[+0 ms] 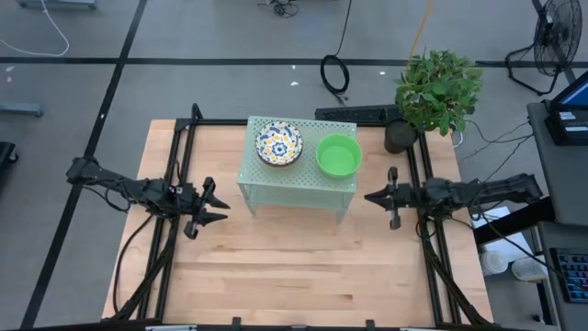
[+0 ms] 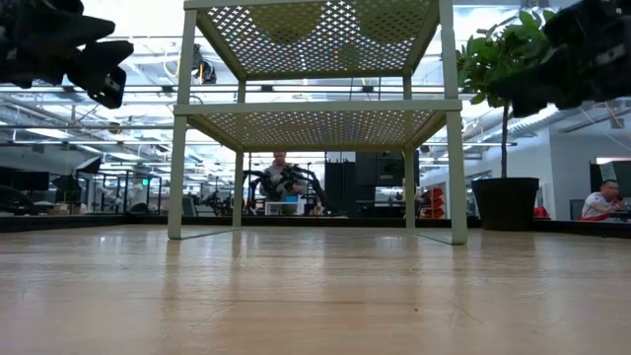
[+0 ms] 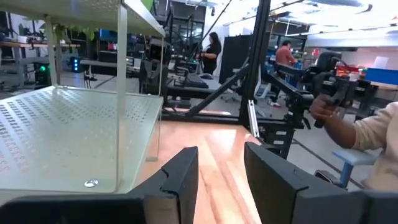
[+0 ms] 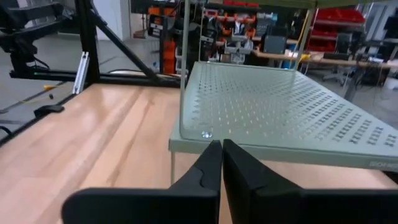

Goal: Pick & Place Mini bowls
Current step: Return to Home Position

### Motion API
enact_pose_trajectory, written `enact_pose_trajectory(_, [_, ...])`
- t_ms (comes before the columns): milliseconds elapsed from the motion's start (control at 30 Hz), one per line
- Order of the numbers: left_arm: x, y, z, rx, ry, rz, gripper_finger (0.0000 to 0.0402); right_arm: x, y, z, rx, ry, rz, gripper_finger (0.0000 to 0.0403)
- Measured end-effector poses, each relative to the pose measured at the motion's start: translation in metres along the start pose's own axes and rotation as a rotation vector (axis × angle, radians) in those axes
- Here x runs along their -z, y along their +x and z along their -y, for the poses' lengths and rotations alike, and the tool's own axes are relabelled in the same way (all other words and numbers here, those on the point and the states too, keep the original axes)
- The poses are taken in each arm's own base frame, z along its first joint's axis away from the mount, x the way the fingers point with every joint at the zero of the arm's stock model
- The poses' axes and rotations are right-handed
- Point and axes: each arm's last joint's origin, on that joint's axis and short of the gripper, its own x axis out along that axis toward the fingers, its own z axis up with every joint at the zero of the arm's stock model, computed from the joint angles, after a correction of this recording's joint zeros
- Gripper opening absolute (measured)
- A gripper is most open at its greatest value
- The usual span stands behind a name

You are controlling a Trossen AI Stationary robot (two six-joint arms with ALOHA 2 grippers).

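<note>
When read from the left, left tool point(image 1: 220, 209): hanging over the left part of the worktop point(image 1: 303, 267), well apart from the stand point(image 1: 299, 179); fingers spread with a clear gap, gripping nothing.
Floral bowls point(image 1: 278, 143): on the stand's top shelf, left half; seen from above as a single round, so impossible to count the layers.
Green bowls point(image 1: 338, 155): on the same top shelf, right half, just beside the floral bowls and not touching them; likewise impossible to count from above.
Right tool point(image 1: 372, 196): over the right part of the worktop, near the stand's right edge but clear of it; fingers pressed together, gripping nothing.
Lower shelf: no bowl on the parts visible in either wrist view.
Done: placing judged finished, with no bowl on the worktop, none in either tool, and both colours up on the stand.
Left: probably only parking both arms away from the stand; nothing more in sight to pick.
</note>
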Motion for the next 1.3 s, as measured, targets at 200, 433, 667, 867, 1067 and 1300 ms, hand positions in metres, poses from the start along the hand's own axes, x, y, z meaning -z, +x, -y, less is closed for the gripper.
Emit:
enact_pose_trajectory(200, [0.002,0.0,0.0,-0.005,0.025,-0.021,0.0132,0.013,0.002,-0.001,0.003,-0.055,0.045,0.0001])
enact_pose_trajectory(433, [0.003,0.0,-0.001,-0.012,0.018,-0.035,0.0132,0.013,0.002,-0.002,-0.045,-0.072,0.056,0.0])
enact_pose_trajectory(667, [0.01,0.0,-0.002,-0.022,0.006,-0.105,0.0131,0.014,0.002,-0.003,-0.07,-0.074,0.053,0.0])
enact_pose_trajectory(867, [0.01,0.0,-0.002,-0.023,0.0,-0.105,0.0131,0.015,0.002,-0.003,-0.071,-0.074,0.05,0.0])
enact_pose_trajectory(1067, [0.01,0.0,-0.002,-0.023,0.0,-0.104,0.0132,0.015,0.002,-0.003,-0.071,-0.065,0.046,0.0])
enact_pose_trajectory(1300, [0.01,0.0,-0.002,-0.022,0.001,-0.103,0.0131,0.015,0.002,-0.003,-0.071,-0.073,0.046,0.0])
